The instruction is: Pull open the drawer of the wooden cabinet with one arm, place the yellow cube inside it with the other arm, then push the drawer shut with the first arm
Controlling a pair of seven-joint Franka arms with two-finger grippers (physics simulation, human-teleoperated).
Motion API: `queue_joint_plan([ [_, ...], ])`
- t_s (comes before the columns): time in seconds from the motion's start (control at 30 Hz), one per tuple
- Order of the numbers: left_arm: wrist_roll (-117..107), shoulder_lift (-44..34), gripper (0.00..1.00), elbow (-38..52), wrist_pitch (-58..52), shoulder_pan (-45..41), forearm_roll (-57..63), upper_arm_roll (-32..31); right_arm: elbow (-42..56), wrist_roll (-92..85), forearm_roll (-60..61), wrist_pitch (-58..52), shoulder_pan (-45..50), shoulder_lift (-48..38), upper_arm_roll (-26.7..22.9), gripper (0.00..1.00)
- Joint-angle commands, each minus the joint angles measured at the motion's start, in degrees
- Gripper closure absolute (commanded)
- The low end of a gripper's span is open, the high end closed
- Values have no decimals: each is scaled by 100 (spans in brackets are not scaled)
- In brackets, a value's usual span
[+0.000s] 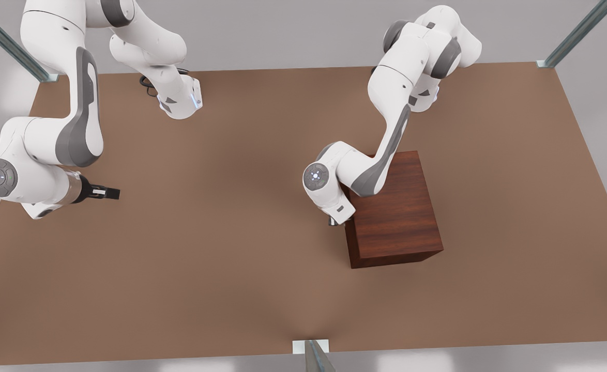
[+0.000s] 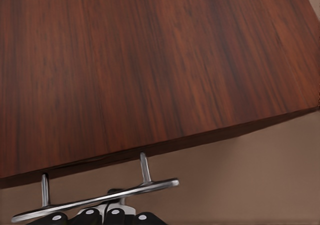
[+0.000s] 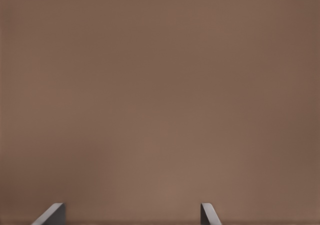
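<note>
The wooden cabinet [image 1: 394,209] stands on the brown counter [image 1: 221,268], toward the front view's right. The left arm [image 1: 386,129] reaches down along the cabinet's side facing the front view's left, with the left tool [image 1: 333,221] at that face near the counter. In the left wrist view the silver bar handle [image 2: 100,197] of the drawer [image 2: 100,161] stands off the cabinet on two posts, and the tool's dark fingers [image 2: 90,216] sit directly at the bar; whether they are clamped on it cannot be told. The drawer front lies flush with the cabinet. The right arm [image 1: 60,134] waits at the front view's left, its right tool [image 1: 108,193] above bare counter, well apart from the cabinet. The right wrist view shows its fingertips [image 3: 52,214] spread wide apart, holding nothing.
</note>
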Motion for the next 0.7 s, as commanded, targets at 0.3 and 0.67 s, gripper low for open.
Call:
queue_joint_plan([
  [0.3,6649,-1565,0,900,-2995,1801,-1249,57,2,-26,10,-2,0,-6,-1,0],
  [0.67,13724,-3034,0,-1183,-809,3394,-1723,-4,2,-26,10,-2,0,-6,-1,0],
])
